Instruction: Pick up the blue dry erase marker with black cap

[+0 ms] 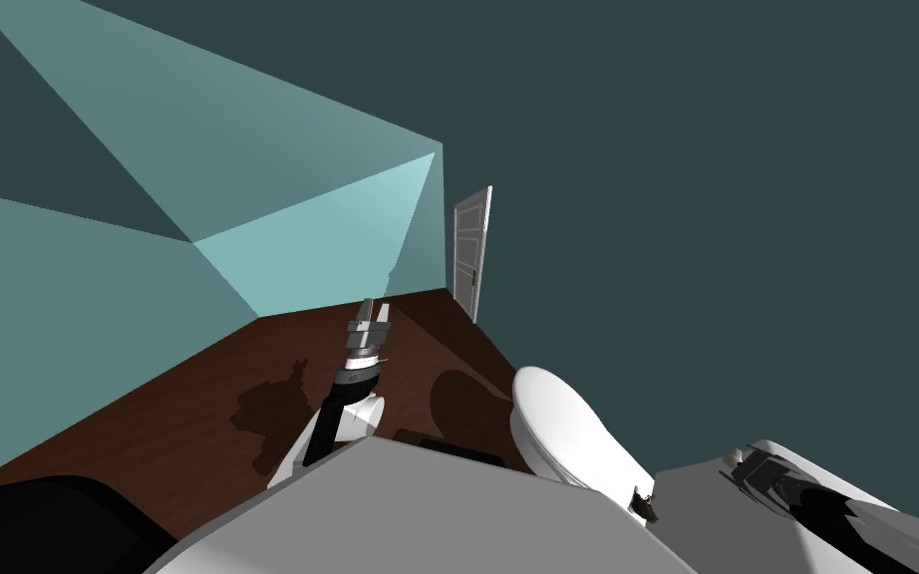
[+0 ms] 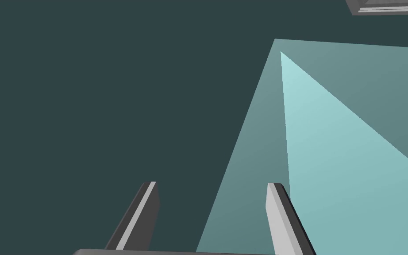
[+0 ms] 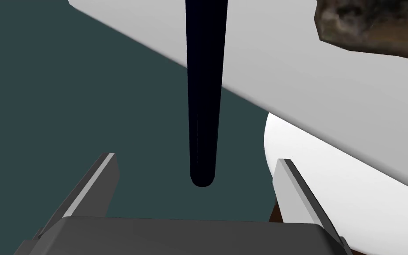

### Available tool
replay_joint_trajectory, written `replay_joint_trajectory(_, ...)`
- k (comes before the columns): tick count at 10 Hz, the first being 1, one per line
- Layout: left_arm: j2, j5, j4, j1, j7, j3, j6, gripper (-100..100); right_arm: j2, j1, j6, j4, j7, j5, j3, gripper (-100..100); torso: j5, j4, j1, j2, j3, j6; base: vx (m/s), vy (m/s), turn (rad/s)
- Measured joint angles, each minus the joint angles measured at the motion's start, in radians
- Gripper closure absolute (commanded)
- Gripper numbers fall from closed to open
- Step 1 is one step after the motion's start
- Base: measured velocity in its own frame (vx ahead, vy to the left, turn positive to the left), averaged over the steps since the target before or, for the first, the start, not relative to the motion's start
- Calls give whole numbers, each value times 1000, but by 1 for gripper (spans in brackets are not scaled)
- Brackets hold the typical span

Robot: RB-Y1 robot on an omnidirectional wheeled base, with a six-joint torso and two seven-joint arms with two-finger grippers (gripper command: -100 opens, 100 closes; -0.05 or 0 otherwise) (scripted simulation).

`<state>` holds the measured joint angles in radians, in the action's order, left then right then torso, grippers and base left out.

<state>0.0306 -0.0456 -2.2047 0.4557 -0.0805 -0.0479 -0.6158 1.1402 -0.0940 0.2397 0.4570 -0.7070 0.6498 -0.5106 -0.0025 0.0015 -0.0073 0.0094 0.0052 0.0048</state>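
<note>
The right gripper (image 3: pixel 195 158) is spread wide with the dark marker (image 3: pixel 203 88) between its fingers (not yet clamped), so gripping and lifting remain; the left gripper (image 2: pixel 212 183) hangs released.

"What's holding things up over there?"
"A flat light grey top (image 1: pixel 707 493), lower right of the frame. A mottled brown lump (image 3: pixel 375 26) lies on it, and a slim dark blue-black rod (image 3: pixel 203 88) crosses its edge."
</note>
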Motion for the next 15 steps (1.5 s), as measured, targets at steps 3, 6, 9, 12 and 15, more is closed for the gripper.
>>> replay_joint_trajectory(3, 0, 0, 0, 0, 0, 0, 0, 0, 0, -1, -2, -2, 1, 0, -3, 100, 0, -1, 0, -7, -4, 0, -5, 0, 0)
replay_joint_trajectory(6, 0, 0, 0, 0, 0, 0, 0, 0, 0, -1, -2, -2, 1, 0, -3, 0, 0, -2, 0, -8, -4, 0, 0, 0, 0)
replay_joint_trajectory(9, 0, 0, 0, 1, 0, 0, 0, 0, 9, 43, -7, 46, 6, 15, 25, 100, -1, -3, -1, -13, -7, 2, 125, -1, -215)
replay_joint_trajectory(12, 0, 0, 0, 0, 0, 0, 0, 0, 9, 99, 3, 99, -20, 35, 88, 100, -4, -3, -3, -13, -8, -1, 89, 0, -93)
replay_joint_trajectory(15, 0, 0, 0, 1, 0, 0, 0, 0, 24, 188, -9, 211, -13, 63, 147, 100, -5, -4, -5, -15, -9, 3, 114, -3, -179)
